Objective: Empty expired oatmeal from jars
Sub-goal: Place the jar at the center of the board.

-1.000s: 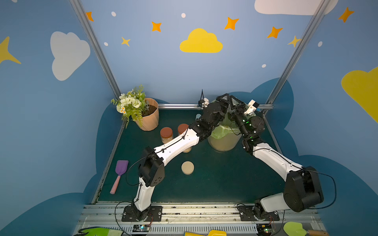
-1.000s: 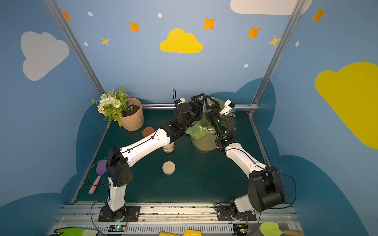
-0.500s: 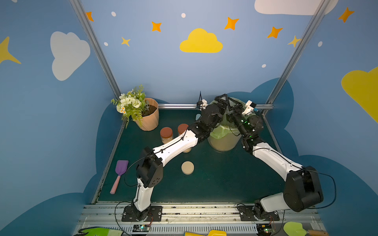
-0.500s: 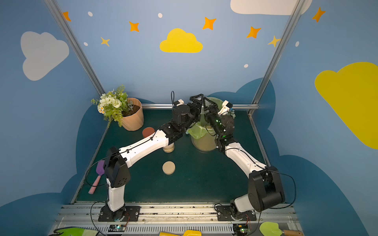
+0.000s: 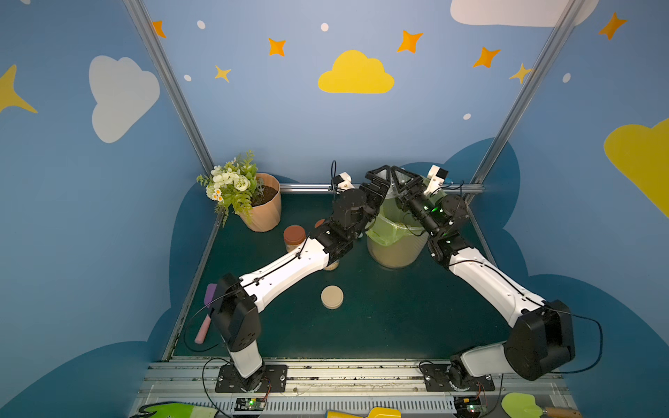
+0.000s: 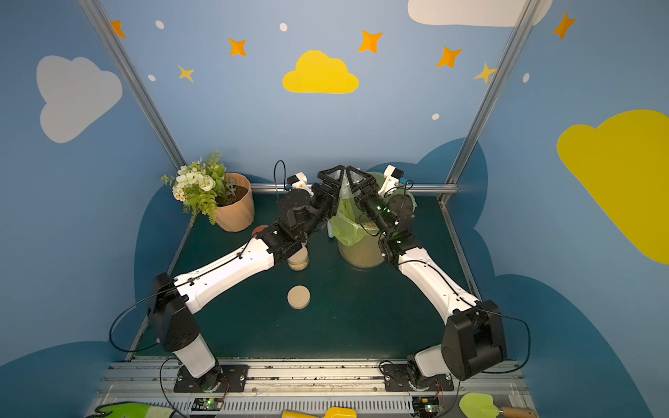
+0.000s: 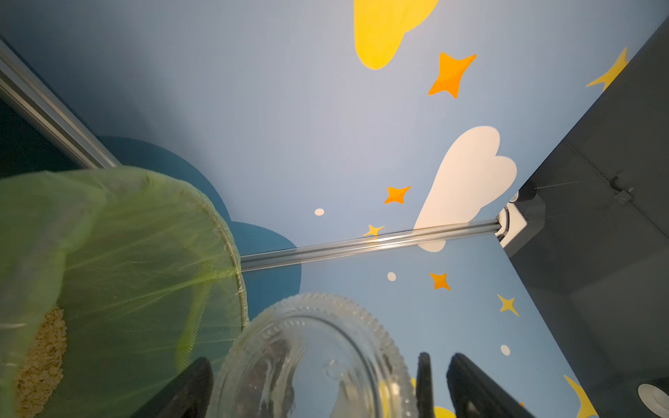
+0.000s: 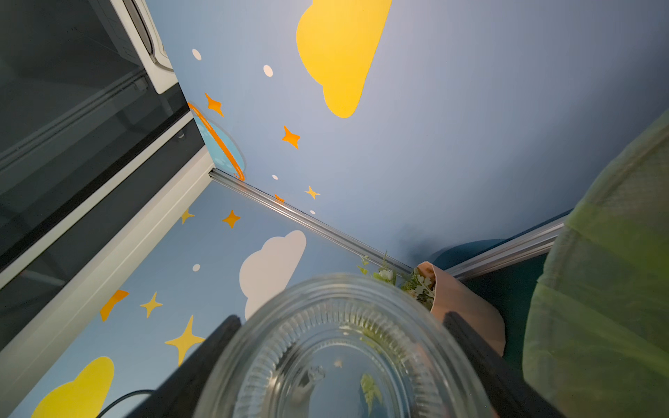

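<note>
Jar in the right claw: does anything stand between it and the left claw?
Nothing visible does. The right claw is shut on the jar, and in the left wrist view the jar sits inside the open left claw, with no other object between them.

Twin high front overviews; close, upward-tilted wrist views, bin (image 7: 144, 224) in both.

Dark green table mat (image 5: 398, 318) — flowerpot (image 5: 266, 217) upper left, red-lidded jar (image 5: 294, 236) just right of it, beige-lidded jar (image 6: 298, 260) mid-frame, partly hidden. Loose beige lid (image 5: 332, 296) below that. Bin (image 5: 396, 253) upper right — green liner. Purple-pink spatula (image 5: 202, 331) at left edge.
</note>
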`<state>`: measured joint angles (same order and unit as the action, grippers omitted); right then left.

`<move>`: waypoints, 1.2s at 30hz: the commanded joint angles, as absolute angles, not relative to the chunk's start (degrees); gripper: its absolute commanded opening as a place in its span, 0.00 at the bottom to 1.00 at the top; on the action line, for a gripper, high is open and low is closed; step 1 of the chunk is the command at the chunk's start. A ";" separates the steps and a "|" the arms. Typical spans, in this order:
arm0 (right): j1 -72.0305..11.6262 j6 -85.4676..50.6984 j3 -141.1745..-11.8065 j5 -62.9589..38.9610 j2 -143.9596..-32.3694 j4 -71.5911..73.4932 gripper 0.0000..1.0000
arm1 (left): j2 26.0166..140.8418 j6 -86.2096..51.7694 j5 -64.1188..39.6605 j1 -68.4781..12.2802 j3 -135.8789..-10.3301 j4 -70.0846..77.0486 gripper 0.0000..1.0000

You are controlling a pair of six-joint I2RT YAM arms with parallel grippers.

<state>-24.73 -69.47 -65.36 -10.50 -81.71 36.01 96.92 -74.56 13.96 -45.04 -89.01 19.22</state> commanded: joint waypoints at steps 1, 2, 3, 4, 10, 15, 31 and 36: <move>-25.87 -65.47 -67.95 -11.32 -80.27 33.87 0.15 | 92.20 -71.43 13.97 -42.88 -85.03 21.82 1.00; -26.30 -65.08 -68.17 -11.49 -80.48 33.54 0.15 | 91.10 -70.70 13.89 -42.49 -83.55 21.85 1.00; -26.78 -64.70 -68.53 -11.90 -80.75 33.00 0.15 | 89.59 -70.09 14.05 -41.88 -81.77 21.34 1.00; -27.31 -63.87 -69.02 -12.68 -80.99 32.47 0.16 | 87.77 -69.28 14.62 -41.34 -79.47 20.90 1.00; -33.22 -54.86 -71.60 -12.89 -81.78 24.37 0.16 | 75.12 -62.80 15.31 -36.89 -67.22 15.86 1.00; -38.82 -44.90 -75.36 -12.86 -83.72 15.28 0.19 | 63.41 -55.30 18.16 -35.56 -59.21 6.90 1.00; -60.57 -16.14 -77.83 4.67 -99.73 5.66 0.19 | 29.75 -52.76 33.70 -33.71 -31.29 -18.69 1.00; -62.97 -13.22 -77.55 7.03 -106.18 8.85 0.20 | 21.93 -53.89 34.09 -33.75 -24.66 -22.22 1.00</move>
